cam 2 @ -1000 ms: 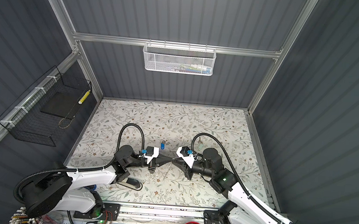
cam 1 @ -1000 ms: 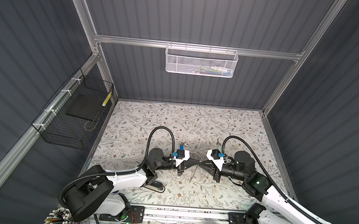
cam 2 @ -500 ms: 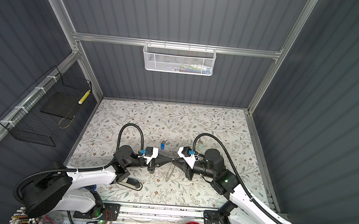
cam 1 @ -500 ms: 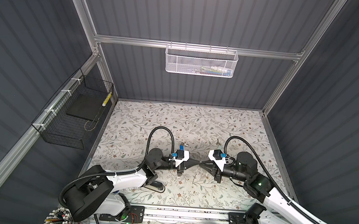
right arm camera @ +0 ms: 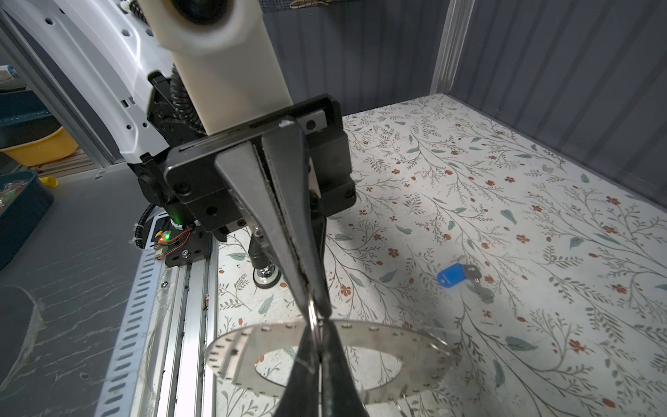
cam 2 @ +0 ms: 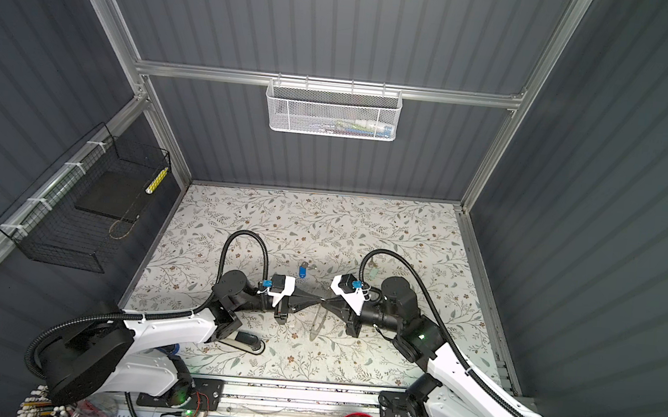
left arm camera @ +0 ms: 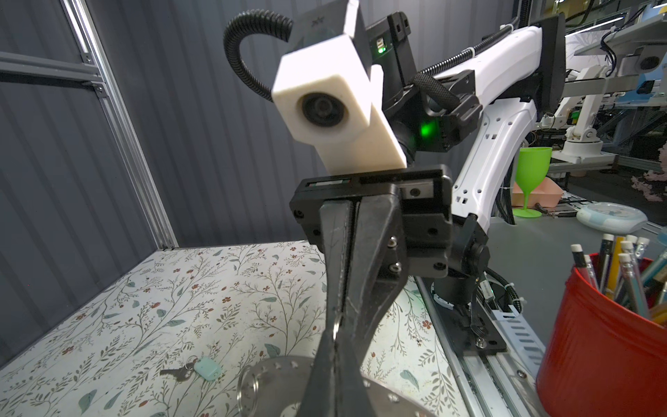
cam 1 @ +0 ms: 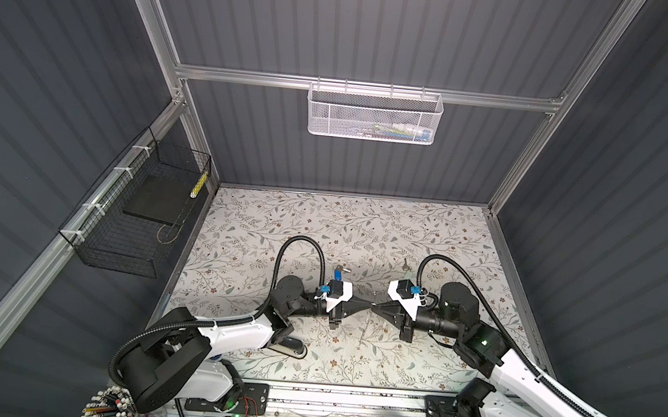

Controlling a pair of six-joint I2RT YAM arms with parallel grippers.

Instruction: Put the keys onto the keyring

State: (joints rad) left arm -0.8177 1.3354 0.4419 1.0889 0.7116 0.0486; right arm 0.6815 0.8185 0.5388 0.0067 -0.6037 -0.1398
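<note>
We have left gripper (cam 1: 368, 304) and right gripper (cam 1: 375, 305) tip to tip, both clamped on the keyring (right arm camera: 397, 335) above the mat (cam 1: 322, 225). Blue-tag key (right arm camera: 451, 276) and mint-tag key (left arm camera: 207, 369) lie loose on the mat.

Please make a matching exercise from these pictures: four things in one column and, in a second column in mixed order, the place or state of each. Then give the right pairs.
1. blue-tagged key
2. mint-tagged key
3. keyring
4. red cup

A. holds pencils
B. lies on the table, on the right arm's side
C. pinched by the left gripper and the right gripper
D. lies on the table, on the left arm's side

Pairs: 1-D, 2-B, 3-C, 4-A
</note>
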